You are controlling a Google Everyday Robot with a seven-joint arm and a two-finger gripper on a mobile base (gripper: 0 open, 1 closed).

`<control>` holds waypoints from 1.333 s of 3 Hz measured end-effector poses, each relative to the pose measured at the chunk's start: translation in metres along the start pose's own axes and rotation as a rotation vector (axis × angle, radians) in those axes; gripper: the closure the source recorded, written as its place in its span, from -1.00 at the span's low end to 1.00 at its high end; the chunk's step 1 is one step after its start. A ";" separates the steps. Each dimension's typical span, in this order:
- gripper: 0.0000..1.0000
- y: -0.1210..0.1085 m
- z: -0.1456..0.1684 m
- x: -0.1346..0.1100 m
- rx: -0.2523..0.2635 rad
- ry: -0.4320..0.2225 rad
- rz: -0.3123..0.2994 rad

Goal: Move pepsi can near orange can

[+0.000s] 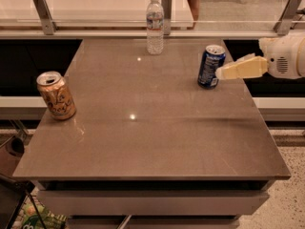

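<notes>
The orange can [56, 95] stands upright at the left edge of the table [157, 142]. The pepsi can [210, 67] stands well apart near the right edge, with the gripper [221, 73] level at its right side, tip just beside it, probably lining up a grasp; open or closed, I cannot tell. Glossy grey top; bottle [154, 25] at the far edge.

Dark blue pepsi can [210, 67], silver top, white panel, by the right edge of the grey-brown surface [152, 137]. The cream-yellow gripper [220, 73] sits right beside it. At the left edge is the orange-tan orange can [56, 96], with reddish script. The clear water bottle [154, 26] is at the far edge.
</notes>
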State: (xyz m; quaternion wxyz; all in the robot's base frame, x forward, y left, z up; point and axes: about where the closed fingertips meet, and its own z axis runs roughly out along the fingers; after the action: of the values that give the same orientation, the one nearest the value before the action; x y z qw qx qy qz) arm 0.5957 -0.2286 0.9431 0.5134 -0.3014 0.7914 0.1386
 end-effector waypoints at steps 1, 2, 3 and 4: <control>-1.00 0.002 0.024 0.008 -0.020 -0.051 0.048; -1.00 0.004 0.044 0.011 -0.038 -0.080 0.063; -1.00 0.008 0.061 0.007 -0.065 -0.109 0.057; -1.00 0.011 0.078 0.001 -0.095 -0.134 0.047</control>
State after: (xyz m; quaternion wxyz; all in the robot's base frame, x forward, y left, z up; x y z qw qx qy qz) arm 0.6458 -0.1792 0.9071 0.5469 -0.2969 0.7547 0.2078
